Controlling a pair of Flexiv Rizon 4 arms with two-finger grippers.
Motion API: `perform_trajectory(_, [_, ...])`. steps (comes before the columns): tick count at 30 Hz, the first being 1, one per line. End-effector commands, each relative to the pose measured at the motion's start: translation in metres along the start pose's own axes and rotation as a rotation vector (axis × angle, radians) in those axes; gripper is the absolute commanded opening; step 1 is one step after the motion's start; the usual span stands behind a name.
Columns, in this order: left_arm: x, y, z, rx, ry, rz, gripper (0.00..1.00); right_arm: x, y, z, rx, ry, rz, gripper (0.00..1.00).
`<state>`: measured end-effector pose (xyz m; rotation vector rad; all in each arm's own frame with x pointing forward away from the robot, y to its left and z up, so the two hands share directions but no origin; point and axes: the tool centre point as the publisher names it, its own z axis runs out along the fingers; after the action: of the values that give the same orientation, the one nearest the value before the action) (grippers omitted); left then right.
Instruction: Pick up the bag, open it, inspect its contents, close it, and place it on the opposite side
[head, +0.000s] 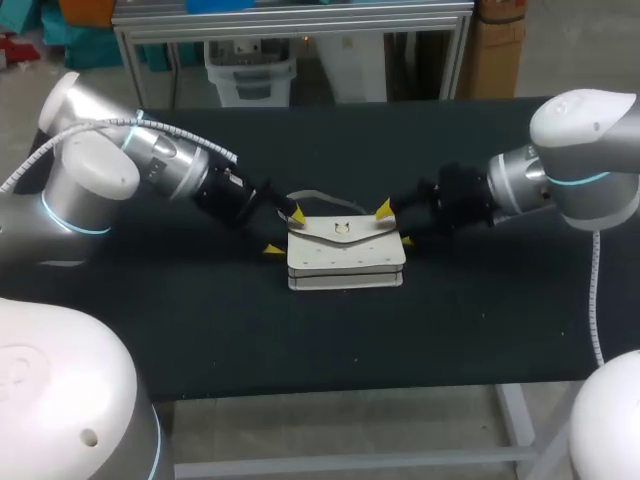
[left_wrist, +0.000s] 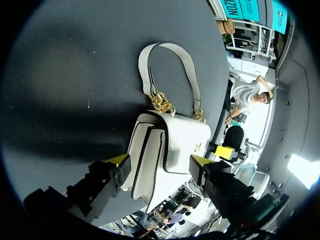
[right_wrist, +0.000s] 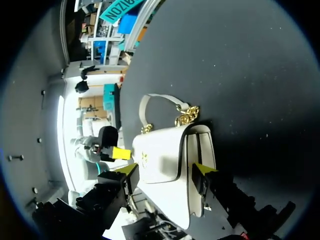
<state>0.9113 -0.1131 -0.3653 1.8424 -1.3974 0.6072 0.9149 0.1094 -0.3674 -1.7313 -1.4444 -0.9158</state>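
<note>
Left tool (head: 285, 231), right tool (head: 395, 225) at bag (head: 346, 255) ends; front, back open.

Field notes: the table (head: 330, 340) is spanning the head view from 9 to 3 o'clock, its top showing dark, matte black. The near edge is running across toward 6 o'clock, with a pale metal frame (head: 517, 425) showing beneath it and a leg dropping at 5 o'clock. In the wrist views, tiny pale specks are dotting the dark surface.

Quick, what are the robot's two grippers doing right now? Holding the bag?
Left gripper: at one end of the white bag; not gripping it.
Right gripper: at the bag's other end; not gripping either.
</note>
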Motion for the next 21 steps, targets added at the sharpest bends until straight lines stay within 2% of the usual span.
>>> perform_trajectory(1, [0.000, 0.000, 0.001, 0.001, 0.002, -0.001, 1.00, -0.001, 0.000, -0.003, 0.002, 0.006, -0.003, 1.00])
perform_trajectory(14, [0.007, 0.017, -0.016, 0.048, -0.007, -0.002, 1.00, 0.003, -0.001, -0.009, -0.009, 0.009, -0.011, 1.00])
perform_trajectory(21, [0.013, 0.013, 0.000, -0.002, -0.005, 0.031, 0.95, 0.008, 0.002, -0.004, -0.004, 0.019, -0.022, 0.96])
